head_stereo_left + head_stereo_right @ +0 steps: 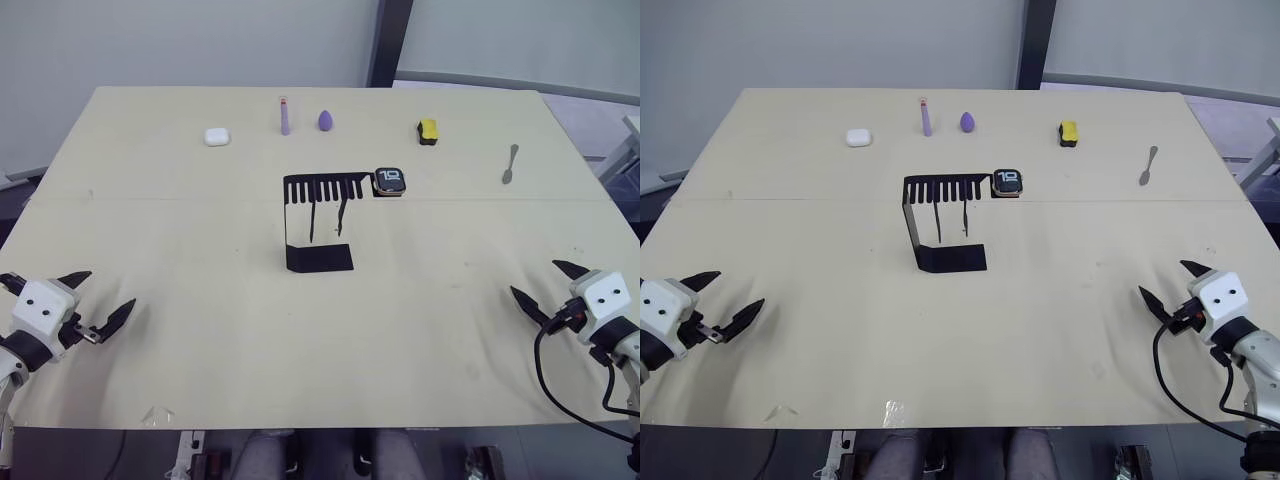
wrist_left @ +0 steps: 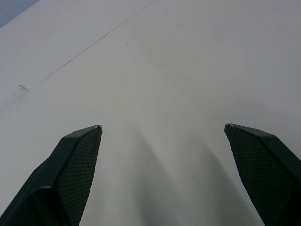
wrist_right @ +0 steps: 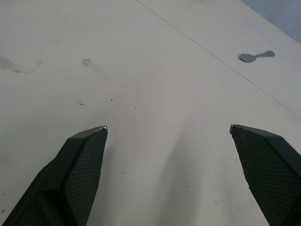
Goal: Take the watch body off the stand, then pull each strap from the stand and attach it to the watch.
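Watch body (image 1: 390,181) on stand (image 1: 318,220) w/ straps (image 1: 327,217); both grippers' fingers (image 2: 75,165) released.

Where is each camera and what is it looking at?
Left and right eye views: on the head, looking down at the table, stand and watch body; the left gripper and right gripper show.
Left wrist view: on the left wrist, facing bare table past open fingers.
Right wrist view: on the right wrist, past open fingers towards the spoon, which the eye views share.
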`<action>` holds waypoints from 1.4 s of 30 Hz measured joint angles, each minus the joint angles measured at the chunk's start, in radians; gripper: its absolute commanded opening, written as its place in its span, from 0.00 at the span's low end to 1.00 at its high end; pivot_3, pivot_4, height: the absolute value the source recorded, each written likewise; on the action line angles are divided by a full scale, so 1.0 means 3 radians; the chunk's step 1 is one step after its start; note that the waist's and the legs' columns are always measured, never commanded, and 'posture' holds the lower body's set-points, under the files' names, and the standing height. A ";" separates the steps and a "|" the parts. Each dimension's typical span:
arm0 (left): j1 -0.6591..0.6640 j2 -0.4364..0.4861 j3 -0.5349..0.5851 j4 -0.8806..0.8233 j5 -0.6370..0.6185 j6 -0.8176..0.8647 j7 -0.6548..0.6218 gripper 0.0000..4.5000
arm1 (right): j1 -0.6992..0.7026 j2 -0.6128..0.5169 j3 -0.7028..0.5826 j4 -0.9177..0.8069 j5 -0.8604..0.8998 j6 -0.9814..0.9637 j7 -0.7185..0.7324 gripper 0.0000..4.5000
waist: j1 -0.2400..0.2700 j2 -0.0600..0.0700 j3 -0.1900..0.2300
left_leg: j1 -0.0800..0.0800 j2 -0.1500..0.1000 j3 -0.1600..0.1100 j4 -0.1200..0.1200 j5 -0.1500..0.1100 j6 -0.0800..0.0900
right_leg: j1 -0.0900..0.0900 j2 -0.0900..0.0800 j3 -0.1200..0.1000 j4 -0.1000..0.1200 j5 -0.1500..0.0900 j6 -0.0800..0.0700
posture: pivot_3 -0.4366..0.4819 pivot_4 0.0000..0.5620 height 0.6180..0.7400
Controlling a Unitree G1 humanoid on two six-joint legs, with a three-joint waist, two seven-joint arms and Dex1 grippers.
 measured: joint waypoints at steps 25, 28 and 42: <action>-0.0732 0.0242 -0.0074 -0.1742 -0.1688 0.1804 -0.0443 1.00 | -0.0348 0.1263 0.0430 -0.3879 0.1141 0.2862 -0.1767 0.98 | 0.0002 0.0003 -0.0006 | -0.0002 0.0006 -0.0001 0.0006 -0.0003 -0.0010 | -0.0012 0.0022 0.0046 0.0019 -0.0005 -0.0010 | 0.48 0.27 1.00; -0.0819 0.0247 -0.0149 -0.1731 -0.1709 0.1894 -0.0443 1.00 | -0.0642 0.1293 0.0532 -0.4069 0.1267 0.3329 -0.2121 0.98 | 0.0004 0.0002 -0.0006 | -0.0011 0.0005 0.0004 0.0007 -0.0001 -0.0007 | -0.0026 0.0038 0.0046 0.0025 -0.0007 -0.0013 | 0.48 0.27 1.00; -0.1071 0.0207 -0.0405 -0.1836 -0.1818 0.2042 -0.0451 1.00 | -0.1720 0.1892 0.0907 -0.4124 0.1327 0.4847 -0.3140 0.98 | -0.0002 0.0000 -0.0008 | -0.0017 0.0012 0.0026 0.0007 0.0009 0.0007 | -0.0048 0.0052 0.0052 0.0036 -0.0008 -0.0014 | 0.48 0.27 1.00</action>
